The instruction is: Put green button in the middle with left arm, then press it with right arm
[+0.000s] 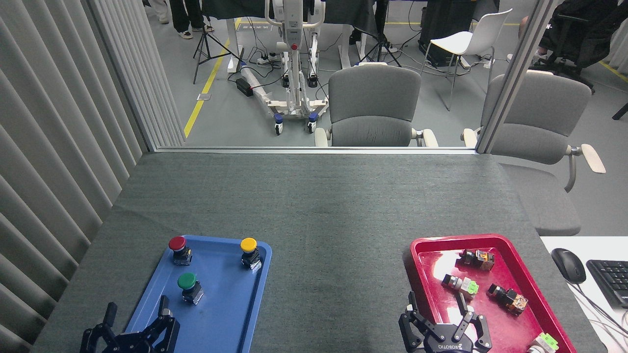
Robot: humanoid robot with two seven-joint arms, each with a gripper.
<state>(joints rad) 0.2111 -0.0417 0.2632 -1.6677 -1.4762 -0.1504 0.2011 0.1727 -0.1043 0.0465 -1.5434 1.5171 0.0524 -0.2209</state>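
We see the green button (188, 287) standing upright in the blue tray (230, 314) at the near left of the counter (314, 206), nearer than the red button (178, 249) and yellow button (249, 251). Our left gripper (135, 321) hovers just near of it, jaws spread and empty. Our right gripper (439, 318) hangs over the left edge of the red tray (422, 250), jaws likewise spread, holding nothing. The grey middle (338, 264) between the trays is bare.

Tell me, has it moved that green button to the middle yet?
Not yet. The green button sits upright in the blue tray. The left gripper is open just below it, holding nothing. Moving it to the bare middle and pressing with the right gripper remain.
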